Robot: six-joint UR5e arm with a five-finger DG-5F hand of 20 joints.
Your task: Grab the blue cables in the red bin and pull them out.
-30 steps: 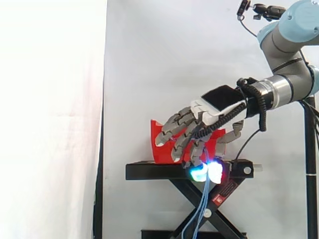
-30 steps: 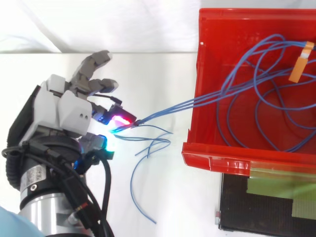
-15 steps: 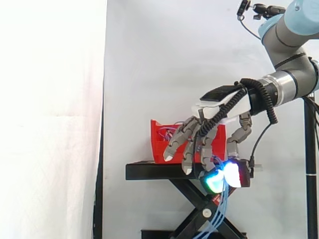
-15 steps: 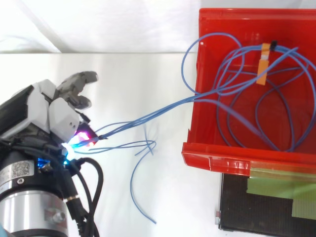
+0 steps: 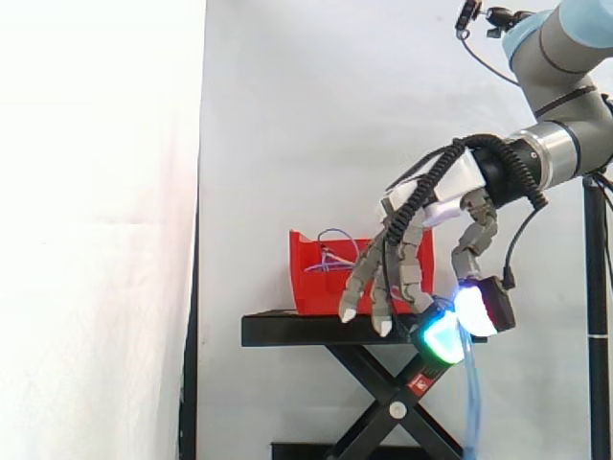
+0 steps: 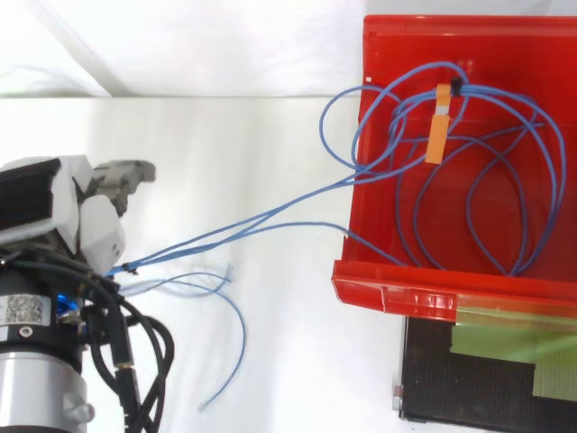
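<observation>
**Cables pinched, pulling clear of the bin**

My hand [image 5: 450, 184] hangs out past the end of the black stand [image 5: 306, 329], off its edge, with open air under it. I have the blue cables [image 6: 270, 215] pinched between my thumb and a curled finger, whose fingertips [image 5: 439, 337] glow green and pale blue. My other fingers hang loose and nearly straight, pointing down toward the stand top. In the side view a blue strand drops straight down from the pinch.

From above, several strands run taut from my grip across the open white surface [image 6: 270, 361] and up over the side wall of the red bin [image 6: 424, 293]. A few loose ends curl on that surface just beside me. Most of the cable is coiled inside the bin, one loop arching out over its wall, and an orange tag [image 6: 438, 135] on the bundle sits left of the bin's middle. The white curtain [image 5: 316, 115] stands behind.

Against half a second ago, my hand has drawn farther from the bin and tipped more steeply downward. The tag has slid toward the wall I pull over, and the loose ends have trailed along with me.
</observation>
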